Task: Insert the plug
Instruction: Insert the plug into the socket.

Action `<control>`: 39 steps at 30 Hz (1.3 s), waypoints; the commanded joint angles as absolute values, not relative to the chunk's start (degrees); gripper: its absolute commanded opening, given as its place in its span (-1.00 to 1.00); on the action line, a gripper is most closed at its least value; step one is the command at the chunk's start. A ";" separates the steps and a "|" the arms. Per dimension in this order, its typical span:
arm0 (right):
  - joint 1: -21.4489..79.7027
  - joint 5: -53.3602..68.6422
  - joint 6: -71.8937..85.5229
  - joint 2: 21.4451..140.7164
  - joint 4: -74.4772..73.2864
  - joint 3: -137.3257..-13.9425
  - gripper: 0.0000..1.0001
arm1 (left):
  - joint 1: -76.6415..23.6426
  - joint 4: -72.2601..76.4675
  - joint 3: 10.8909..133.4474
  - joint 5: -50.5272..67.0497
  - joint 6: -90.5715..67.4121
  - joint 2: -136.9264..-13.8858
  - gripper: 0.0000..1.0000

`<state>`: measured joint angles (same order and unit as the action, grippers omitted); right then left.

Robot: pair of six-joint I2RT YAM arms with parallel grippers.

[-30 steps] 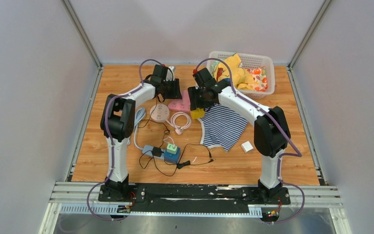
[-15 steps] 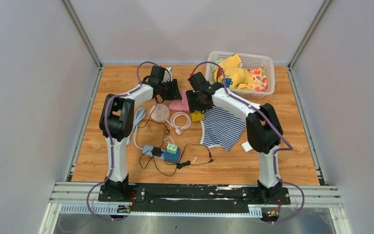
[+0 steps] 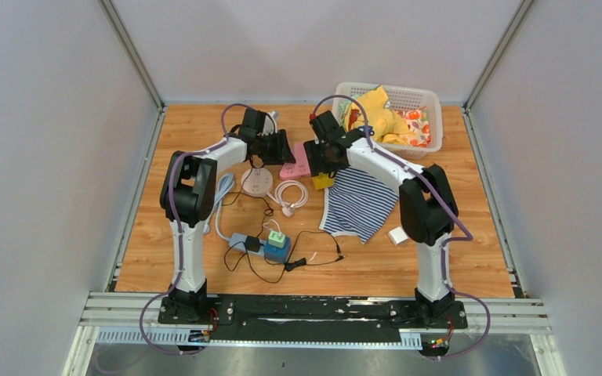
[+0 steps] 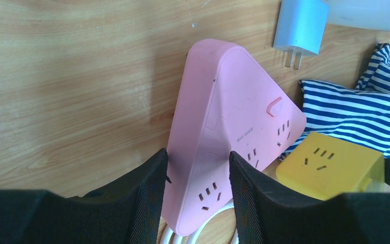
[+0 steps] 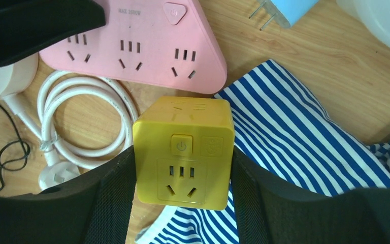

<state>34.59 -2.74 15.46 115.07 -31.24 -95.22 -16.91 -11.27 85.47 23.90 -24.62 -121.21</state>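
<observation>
White plug (image 5: 56,177) lay loose on the desk (image 4: 71,76) at the end of a coiled white cable (image 5: 81,117). It sat near and to the left of the right gripper (image 5: 182,152), and neither arm touched it.

The right gripper's fingers (image 5: 109,198) were clenched on a yellow cube socket (image 5: 183,122), one pad on each side, with the cube's button and socket face turned up to the wrist camera. The left gripper (image 4: 197,157) had its fingers (image 4: 147,198) part open just over a pink power strip (image 4: 233,112), close to one of its corners. The strip's rows of sockets faced the cube, which sat just beside it.

The coil lay against the strip's near side. A blue and white striped cloth (image 5: 294,132) spread to the right under the cube's edge. A pale blue adapter (image 4: 300,23) with two prongs lay on the wood just beyond the strip's far end.

Further out, a round white object (image 3: 256,180) rested left of the coil. A grey strip carrying blue and green adapters (image 3: 276,244) lay nearer the arm bases among thin black cables (image 3: 313,251). A white basket (image 3: 427,98) of yellow and patterned items stood at the far right, and a small white block (image 3: 397,235) lay near the right arm.
</observation>
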 commanded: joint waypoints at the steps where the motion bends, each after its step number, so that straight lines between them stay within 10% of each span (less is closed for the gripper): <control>1: 33.41 1.60 10.38 109.11 -33.17 -95.89 -0.99 | -16.79 -12.21 86.20 23.31 -23.36 -121.07 -0.01; 39: 28.53 9.42 12.39 115.05 -18.37 -93.48 -0.99 | -16.79 -15.65 88.22 21.44 -19.77 -120.26 -0.04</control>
